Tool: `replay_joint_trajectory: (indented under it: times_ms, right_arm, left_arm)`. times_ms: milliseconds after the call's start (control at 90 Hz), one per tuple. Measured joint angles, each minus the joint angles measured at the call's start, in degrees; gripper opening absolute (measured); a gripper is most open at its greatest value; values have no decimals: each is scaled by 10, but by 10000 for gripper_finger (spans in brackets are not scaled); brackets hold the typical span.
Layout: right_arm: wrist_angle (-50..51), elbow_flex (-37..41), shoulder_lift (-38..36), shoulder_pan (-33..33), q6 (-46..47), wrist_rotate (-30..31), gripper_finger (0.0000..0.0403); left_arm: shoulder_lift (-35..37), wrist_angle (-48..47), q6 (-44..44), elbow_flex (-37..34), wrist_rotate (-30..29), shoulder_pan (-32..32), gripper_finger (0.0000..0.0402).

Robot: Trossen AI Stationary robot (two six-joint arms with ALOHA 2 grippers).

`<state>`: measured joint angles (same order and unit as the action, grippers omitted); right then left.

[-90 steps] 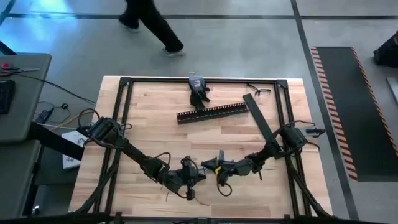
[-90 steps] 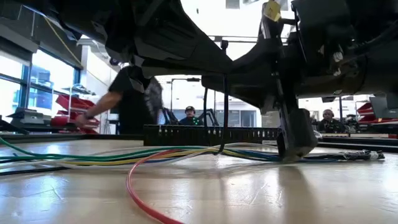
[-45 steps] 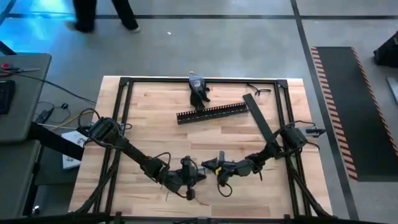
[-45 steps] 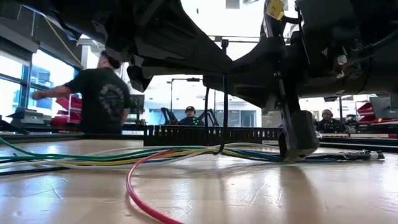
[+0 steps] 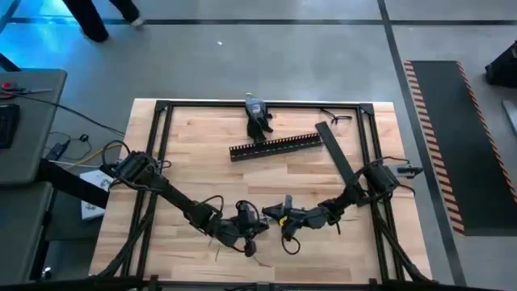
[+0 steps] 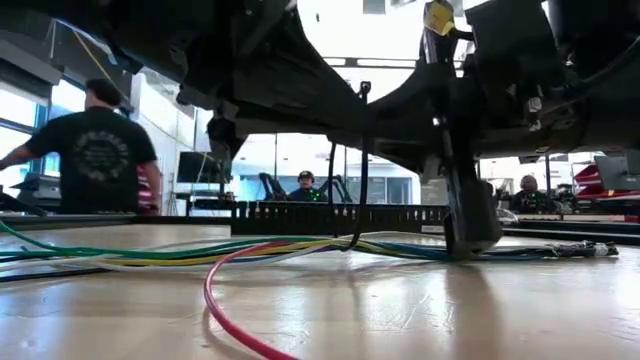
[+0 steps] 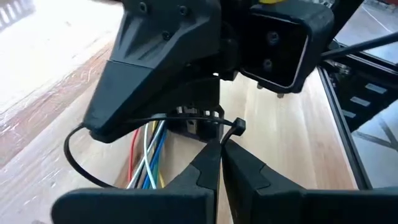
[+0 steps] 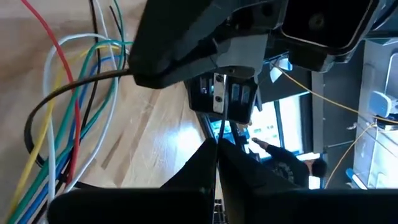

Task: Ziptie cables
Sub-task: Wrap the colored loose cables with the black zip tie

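Both tools meet near counter's front edge, mid-width. Left tool [image 7: 219,144] pinched on zip tie [image 7: 236,127] just by its head; right tool [image 8: 217,144] pinched on a thin dark strand. Cables [image 7: 147,158] lie w/in the tie loop, which looks slack: prob. threaded, cinching left.

The cables [image 6: 150,252] run off the low view's left edge.
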<state>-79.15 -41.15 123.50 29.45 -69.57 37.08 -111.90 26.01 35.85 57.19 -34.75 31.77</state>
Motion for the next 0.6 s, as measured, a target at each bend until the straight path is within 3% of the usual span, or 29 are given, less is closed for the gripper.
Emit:
replay_joint_trajectory:
  times_ms: [600]
  right_arm:
    - [23,-1,-2,13,-10,7,0]
  left_arm:
    - [0,-3,25,0,13,4,0]
